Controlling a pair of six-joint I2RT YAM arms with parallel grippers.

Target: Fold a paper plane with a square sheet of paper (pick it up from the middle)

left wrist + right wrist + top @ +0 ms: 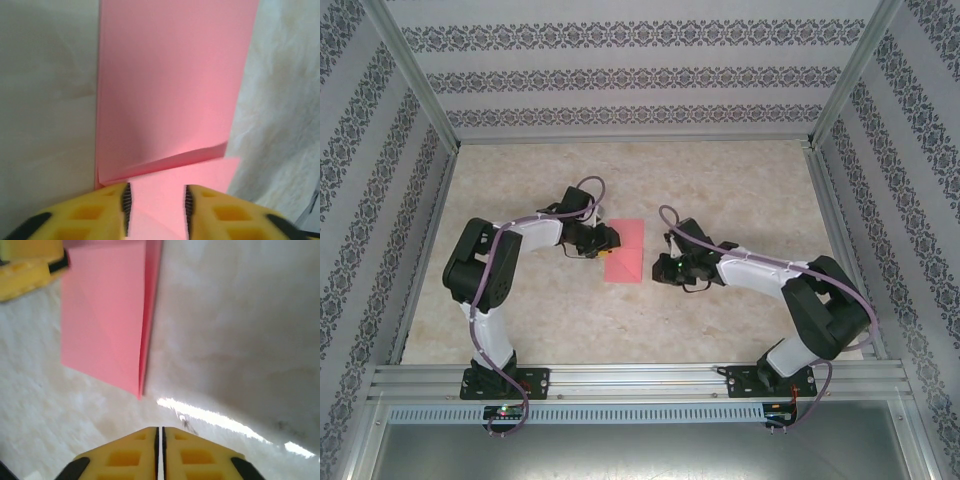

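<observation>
The square sheet of paper (628, 252) is salmon pink and lies mid-table folded into a tall rectangle; a paper plane is out of view. My left gripper (610, 240) is at the sheet's left edge. In the left wrist view its yellow fingers (97, 212) stand apart over the paper (170, 90), whose upper layer lifts slightly just ahead of them. My right gripper (662, 268) is moving just right of the sheet, off it. Seen from the right wrist, that gripper (160, 435) has its pads together on nothing, and the paper (102, 325) shows a diagonal crease.
The table top (720, 190) is pale and marbled, with patterned walls (640, 80) on three sides. Aluminium posts and a rail (640, 378) frame it, the rail along the near edge by the arm bases. The left gripper's yellow finger (25, 270) shows by the middle of the paper's left edge.
</observation>
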